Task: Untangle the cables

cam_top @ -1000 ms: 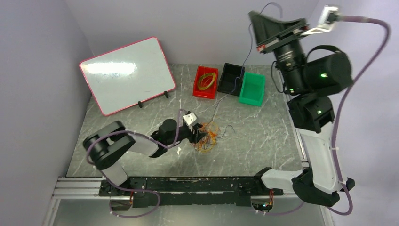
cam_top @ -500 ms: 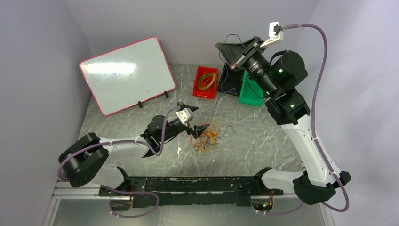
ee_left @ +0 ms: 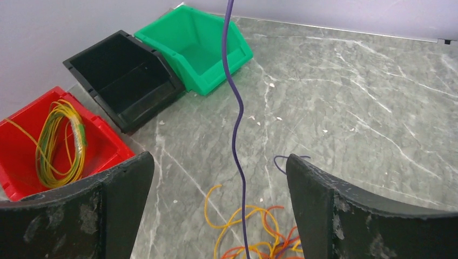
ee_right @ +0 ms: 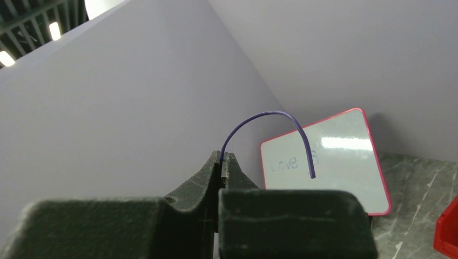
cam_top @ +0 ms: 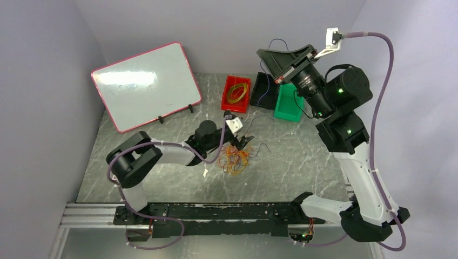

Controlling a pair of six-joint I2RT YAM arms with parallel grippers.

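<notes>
The cables (cam_top: 236,158) lie as a yellow, orange and red tangle on the marble table, also showing at the bottom of the left wrist view (ee_left: 259,232). One dark purple wire (ee_left: 236,135) rises out of the tangle, passing between my left gripper's jaws without touching them. My left gripper (cam_top: 240,130) hovers open and empty (ee_left: 219,162) over the tangle's far edge, facing the bins. My right gripper (cam_top: 261,52) is raised high above the bins and is shut (ee_right: 223,157) on the purple wire's upper end (ee_right: 270,114), whose free tip curls over.
A red bin (cam_top: 227,102) holding a yellow-green coil (ee_left: 56,140), a black bin (cam_top: 264,89) and a green bin (cam_top: 289,101) stand at the back. A pink-framed whiteboard (cam_top: 145,85) leans at the back left. Grey walls close in on both sides.
My right gripper came down from higher up, still holding the purple wire, and now sits over the bins. My left gripper moved slightly up and back over the tangle to its far edge.
</notes>
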